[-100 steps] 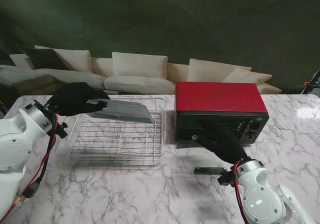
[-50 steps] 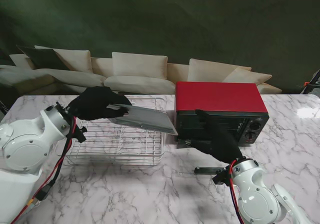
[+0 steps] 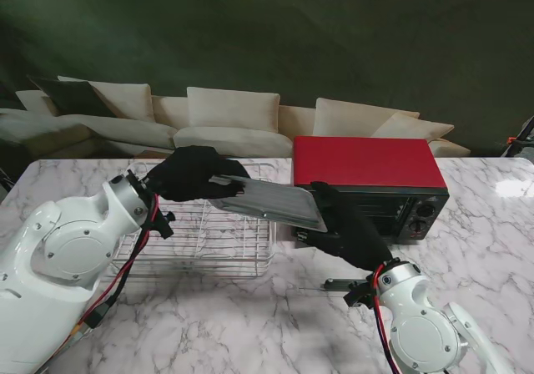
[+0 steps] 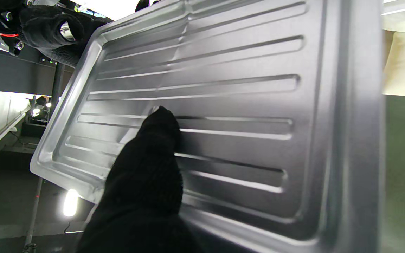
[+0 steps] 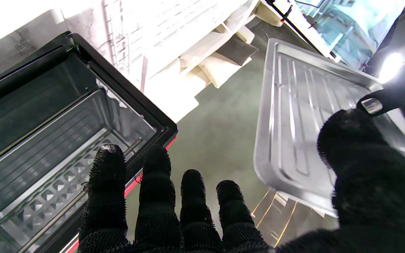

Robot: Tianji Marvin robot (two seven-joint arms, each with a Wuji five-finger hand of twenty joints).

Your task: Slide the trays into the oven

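1. Tray [image 3: 269, 204]: a thin, ribbed sheet-metal pan with a raised rim, held in the air just to the left of the oven [image 3: 367, 186], its far edge tilted down toward the oven front. It is judged stiff and light, with a smooth, slippery finish; the rim is the surest place to grip.
2. Left hand [image 3: 193, 174]: closed on the tray's edge farthest from the oven. In the left wrist view one black-gloved finger [image 4: 160, 130] lies flat across the ribbed face of the tray [image 4: 223, 116]. So long an overhang from a one-sided hold is judged likely to twist.
3. Right hand [image 3: 346, 224]: holding nothing, fingers spread and extended, raised in front of the oven mouth, just beside the tray's leading edge. The right wrist view shows the fingers [image 5: 156, 196] between the oven cavity [image 5: 47, 140] and the tray [image 5: 294, 123], apart from both; the thumb [image 5: 357, 154] stands in front of the tray, contact not determinable.
4. Oven: red-topped, door open; a rack or ledge is visible inside the cavity. The mouth looks only slightly wider than the tray, so the tray is judged to need levelling and squaring before entry.
5. Wire rack [image 3: 200, 236]: on the marble table [image 3: 209, 315], to the left of the oven and beneath the tray. The bare table in front of the oven leaves open room.
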